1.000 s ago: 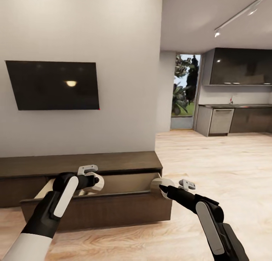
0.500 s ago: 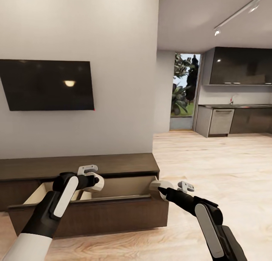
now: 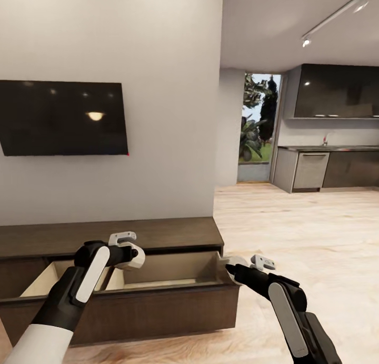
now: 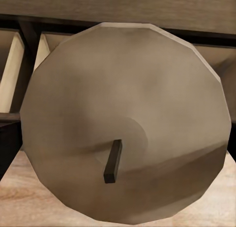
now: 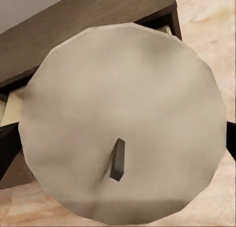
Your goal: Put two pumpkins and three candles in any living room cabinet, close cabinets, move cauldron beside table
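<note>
The long dark-brown cabinet (image 3: 158, 232) stands against the wall, and its drawer (image 3: 173, 266) is pulled out, showing the pale beige inside. My left gripper (image 3: 128, 252) is shut on a beige candle (image 3: 132, 256) (image 4: 128, 118) held over the open drawer. The right gripper (image 3: 235, 269) is shut on a second candle (image 3: 235, 264) (image 5: 123, 118) at the drawer's right end, about level with its rim. Both wrist views look onto a candle's flat top and dark wick, with the cabinet behind. No pumpkins, cauldron or table are in sight.
A black TV (image 3: 63, 119) hangs on the grey wall above the cabinet. Open wood floor (image 3: 316, 232) stretches to the right toward a kitchen counter (image 3: 326, 164) and a glass door (image 3: 258, 127).
The camera has moved, so the whole view shifted: the cabinet sits lower and spreads further left. Both grippers still hold their candles, and the right one now sits at the drawer's right corner.
</note>
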